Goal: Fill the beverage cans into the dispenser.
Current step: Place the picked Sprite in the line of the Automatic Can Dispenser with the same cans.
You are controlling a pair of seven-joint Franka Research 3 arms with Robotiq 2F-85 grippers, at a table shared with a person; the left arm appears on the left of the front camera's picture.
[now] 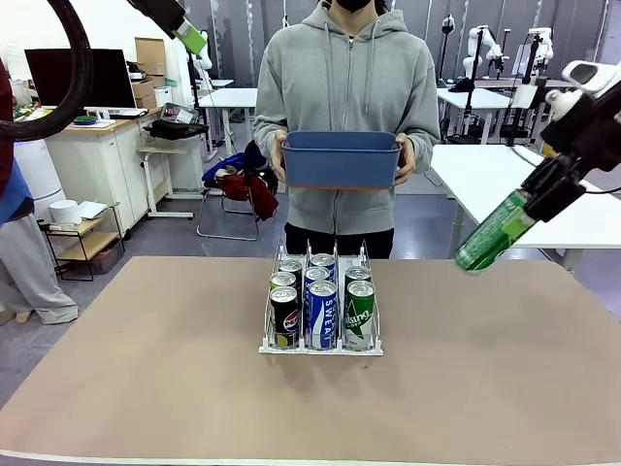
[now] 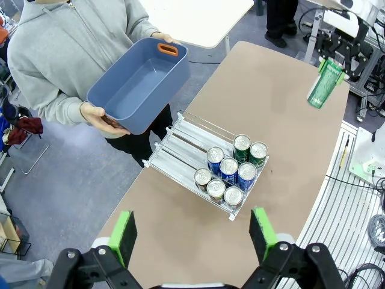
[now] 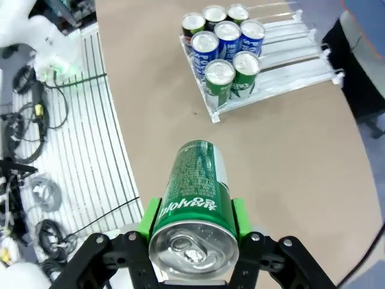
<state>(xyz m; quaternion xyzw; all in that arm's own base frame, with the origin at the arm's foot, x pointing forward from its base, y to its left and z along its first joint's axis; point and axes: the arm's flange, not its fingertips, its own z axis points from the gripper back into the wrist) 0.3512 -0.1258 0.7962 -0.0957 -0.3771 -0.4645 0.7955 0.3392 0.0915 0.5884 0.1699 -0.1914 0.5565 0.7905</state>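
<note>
Cans (image 1: 321,300) are standing eight strong in the white wire dispenser (image 1: 269,342) at the middle of the brown bench (image 1: 146,388), crowding the front of its three lanes. Right hand (image 3: 192,226) is gripping a green can (image 1: 496,232), tilted and raised well above the bench's right side. Left hand (image 2: 192,232) is hanging high overhead, fingers spread and gripping nothing. Across the bench, a person is holding a blue bin (image 1: 340,159) with both hands.

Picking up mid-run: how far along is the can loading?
Done: eight cans stand in the dispenser, three black, three blue, two green. In hand: the right gripper holds a green can above the table. Left: placing it. The left gripper is open; the person's blue bin looks empty.
</note>
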